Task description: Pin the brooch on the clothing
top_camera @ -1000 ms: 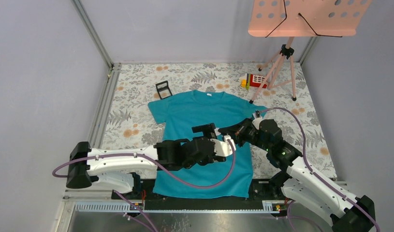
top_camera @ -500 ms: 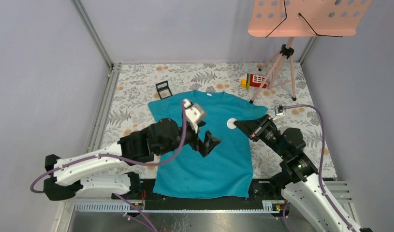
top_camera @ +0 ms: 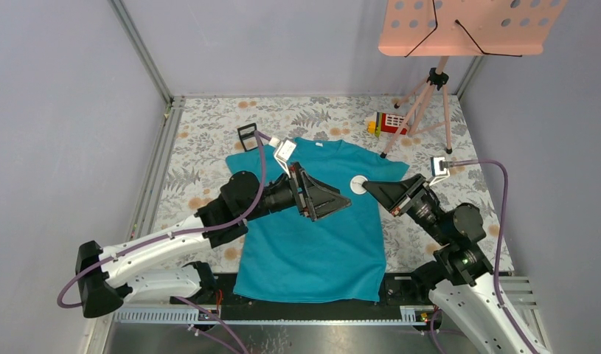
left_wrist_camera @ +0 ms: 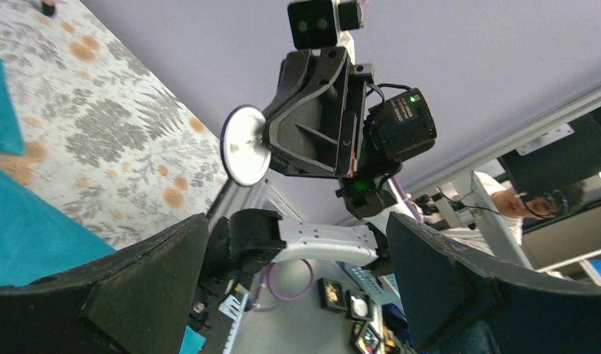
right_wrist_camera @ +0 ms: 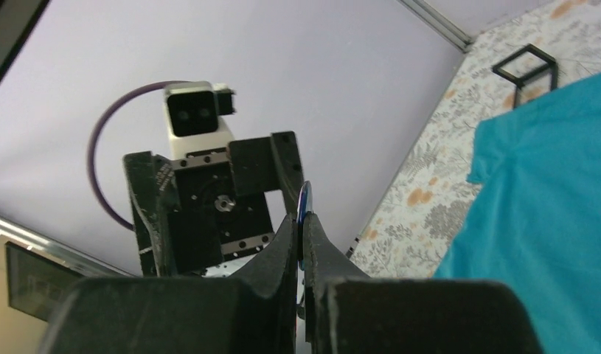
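Observation:
The clothing, a teal T-shirt (top_camera: pixel 312 247), lies flat on the flowered table, and a corner of it shows in the right wrist view (right_wrist_camera: pixel 555 221). My right gripper (top_camera: pixel 369 186) hovers above the shirt's right shoulder, shut on the brooch (top_camera: pixel 358 185). The brooch shows as a thin disc, white-faced in the left wrist view (left_wrist_camera: pixel 244 145) and blue-rimmed edge-on between my right fingertips (right_wrist_camera: pixel 304 200). My left gripper (top_camera: pixel 341 199) is raised over the chest, open and empty, pointing at the brooch from a short gap. Its fingers (left_wrist_camera: pixel 142 295) frame the right gripper (left_wrist_camera: pixel 262 140).
A small black square frame (top_camera: pixel 247 136) stands by the shirt's left sleeve. A pink music stand (top_camera: pixel 467 26) on a tripod (top_camera: pixel 430 110) rises at the back right, with a red and yellow toy (top_camera: pixel 388 122) beside its feet. Metal rails line the table's edges.
Both grippers have risen from low over the shirt's middle. The left arm swung up and back, turning its open jaws toward the right gripper. The right gripper drew back right, holding the brooch.

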Controlling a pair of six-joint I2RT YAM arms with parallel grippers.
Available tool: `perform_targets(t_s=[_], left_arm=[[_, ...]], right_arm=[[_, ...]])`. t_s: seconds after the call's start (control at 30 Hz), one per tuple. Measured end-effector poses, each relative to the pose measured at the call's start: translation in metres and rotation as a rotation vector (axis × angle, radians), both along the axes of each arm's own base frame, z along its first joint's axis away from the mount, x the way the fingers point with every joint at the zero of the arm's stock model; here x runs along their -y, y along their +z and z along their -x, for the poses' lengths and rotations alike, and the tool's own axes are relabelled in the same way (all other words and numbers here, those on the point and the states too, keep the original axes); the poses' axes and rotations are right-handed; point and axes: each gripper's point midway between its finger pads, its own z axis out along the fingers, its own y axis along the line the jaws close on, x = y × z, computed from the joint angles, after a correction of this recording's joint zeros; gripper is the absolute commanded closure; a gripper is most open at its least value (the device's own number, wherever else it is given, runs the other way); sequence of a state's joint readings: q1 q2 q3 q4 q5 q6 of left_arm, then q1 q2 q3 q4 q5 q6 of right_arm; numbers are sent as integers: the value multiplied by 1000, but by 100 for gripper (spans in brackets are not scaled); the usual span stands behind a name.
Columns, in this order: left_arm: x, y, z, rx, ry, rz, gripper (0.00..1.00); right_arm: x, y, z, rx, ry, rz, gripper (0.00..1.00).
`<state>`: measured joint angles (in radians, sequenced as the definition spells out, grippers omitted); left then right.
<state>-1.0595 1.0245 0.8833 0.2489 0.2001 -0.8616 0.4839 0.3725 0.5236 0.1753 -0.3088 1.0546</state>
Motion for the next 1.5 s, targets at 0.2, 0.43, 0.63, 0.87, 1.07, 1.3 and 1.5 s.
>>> perform_targets(t_s=[0.2,0.43,0.63,0.87,1.07,1.3,1.5], left_arm=[[6,7,6,-65,-48,80,19],[12,15,6,-96,-72,136,39],[18,13,3,-122,-77,150,44],[25,6,0,-156,-75,143,58],[28,6,-2,-167,-79,155,63],[27,10,-2,-164,-81,172,65],[27,13,-1,-162,-83,183,70]], right_arm=[[-8,17,-3,33,44,-55,100],[-10,26,1,51,69,-81,100],[-11,34,7,60,98,-106,100],[-11,44,13,74,118,-123,100],[-12,45,15,73,133,-125,100],[-12,45,16,73,134,-125,100],[-12,44,15,70,137,-123,100]])
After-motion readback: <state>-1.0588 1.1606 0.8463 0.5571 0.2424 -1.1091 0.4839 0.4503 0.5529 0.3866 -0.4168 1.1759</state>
